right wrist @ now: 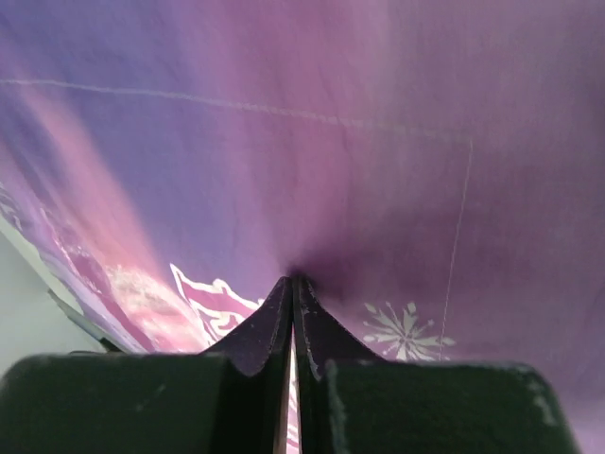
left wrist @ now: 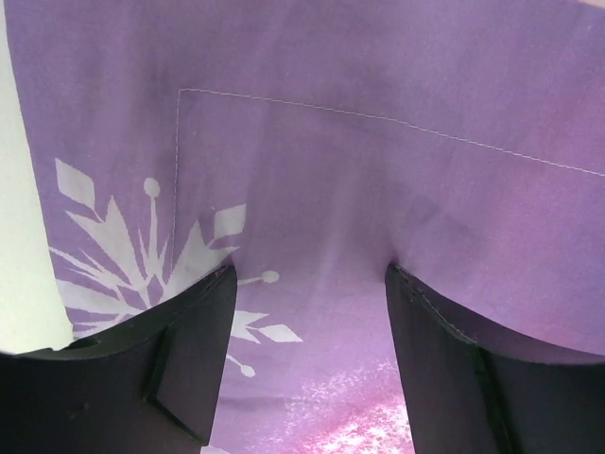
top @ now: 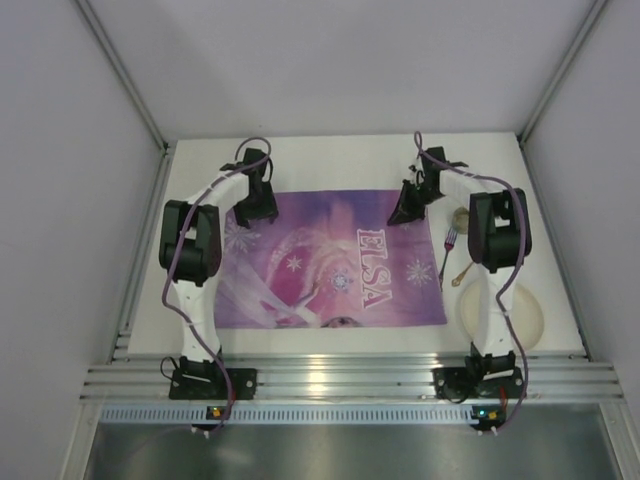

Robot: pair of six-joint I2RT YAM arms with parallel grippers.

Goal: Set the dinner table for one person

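1. White panel walls close in the bench on three sides. The dinner table point(top: 340, 160) is the broad white top filling the floor of this enclosure, with aluminium rails point(top: 340, 380) along its near edge, where both arm bases are bolted.
2. A purple placemat point(top: 330, 260) printed "ELSA" lies flat across the middle of the bench, somewhat nearer the left edge than the right.
3. Toward the right edge, a fork point(top: 448, 243) and a spoon point(top: 463, 270) lie just beside the mat. A pale plate point(top: 530, 322) sits by the near right corner, partly hidden under the right arm.
4. The left gripper point(left wrist: 310, 284) hangs over the mat's far left corner with its fingers partly open and the cloth between them. Bare tabletop shows just past the mat's edge.
5. The right gripper point(right wrist: 292, 281) is at the mat's far right corner with its fingers pressed together. The cloth darkens and puckers at the tips, so it appears to be pinching a fold of the placemat.
6. The table looks stiff, heavy and fixed, with nothing on it to take hold of; it is the surface to be laid, not lifted. Its smooth top probably lets cloth slide easily. The mat looks soft and light, so it is best held by the stitched hem at both far corners to keep it from bunching.
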